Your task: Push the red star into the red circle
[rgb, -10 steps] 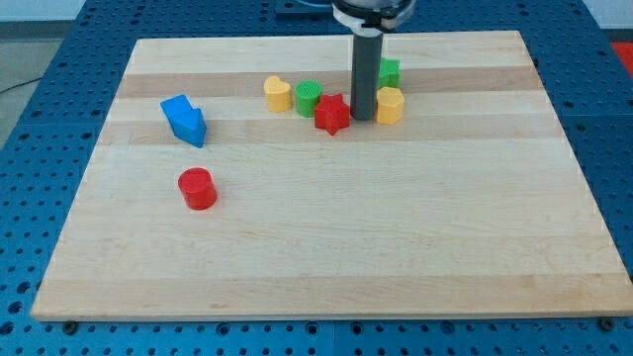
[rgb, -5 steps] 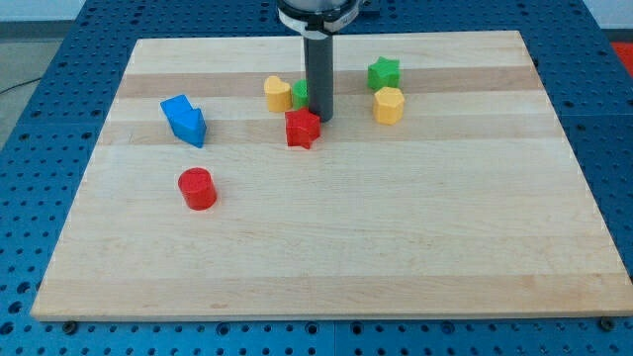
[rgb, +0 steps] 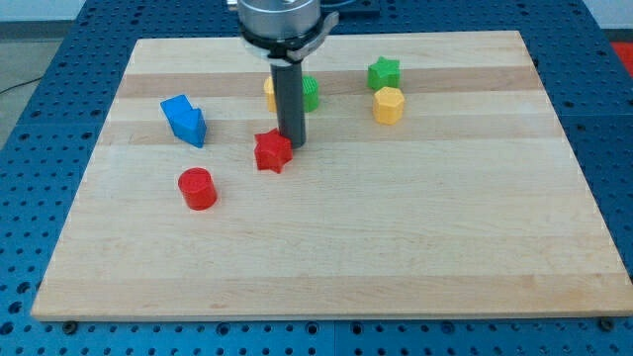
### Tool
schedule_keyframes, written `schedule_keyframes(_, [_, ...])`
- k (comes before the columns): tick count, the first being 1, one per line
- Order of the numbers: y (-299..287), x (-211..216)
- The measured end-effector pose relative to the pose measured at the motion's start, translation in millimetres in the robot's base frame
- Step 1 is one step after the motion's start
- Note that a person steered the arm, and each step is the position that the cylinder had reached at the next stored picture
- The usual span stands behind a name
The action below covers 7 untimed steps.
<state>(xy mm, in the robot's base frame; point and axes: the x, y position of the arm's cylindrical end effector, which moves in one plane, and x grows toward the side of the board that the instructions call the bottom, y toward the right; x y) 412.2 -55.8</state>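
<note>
1. Since the earlier frames, the red star (rgb: 273, 151) had slid toward the view's lower left, away from the cluster of yellow and green blocks, and my tip (rgb: 292, 145) had travelled leftward with it; the other blocks had stayed put.
2. Counted from the view's left: two blue blocks (rgb: 184, 120) of angular shape, one red circle (rgb: 197, 188), one red star, two yellow blocks, two green blocks. Eight blocks in all lay on the wooden board (rgb: 396, 247).
3. At far left sat the blue blocks, with the red circle below and slightly to their right, well apart from them.
4. Next came the red star, up and to the right of the red circle, with bare board between them.
5. My tip was a bare rod holding nothing, touching or just beside the star's upper right edge.
6. Behind the rod, a yellow block (rgb: 269, 91) and a green round block (rgb: 311, 92) were partly hidden.
7. Farther right stood a green star (rgb: 384, 72) with a yellow hexagonal block (rgb: 389, 104) just below it.
</note>
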Motion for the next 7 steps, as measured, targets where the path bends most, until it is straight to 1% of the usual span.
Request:
schedule_keyframes(5, [-81,50])
schedule_keyframes(7, [-100,67])
